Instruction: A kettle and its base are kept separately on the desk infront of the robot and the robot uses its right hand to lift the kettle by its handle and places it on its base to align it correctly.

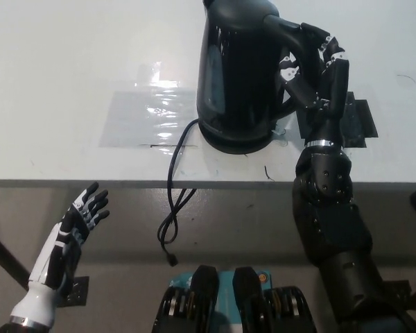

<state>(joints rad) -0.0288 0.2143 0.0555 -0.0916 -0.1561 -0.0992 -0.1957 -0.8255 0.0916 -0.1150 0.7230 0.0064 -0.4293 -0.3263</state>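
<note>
r hand (317, 75) fingers wrapped on kettle (236, 69) handle, seemingly gripping.

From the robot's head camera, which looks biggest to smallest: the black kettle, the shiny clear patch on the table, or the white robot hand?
1. Kettle, though it stands farther from the camera than the white hand.
2. Clear patch, somewhat smaller.
3. White left robot hand, smallest, hanging open below the table edge.

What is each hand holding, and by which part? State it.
The right hand grips the kettle by its handle, over the base. The left hand holds nothing, open below the desk edge.
</note>
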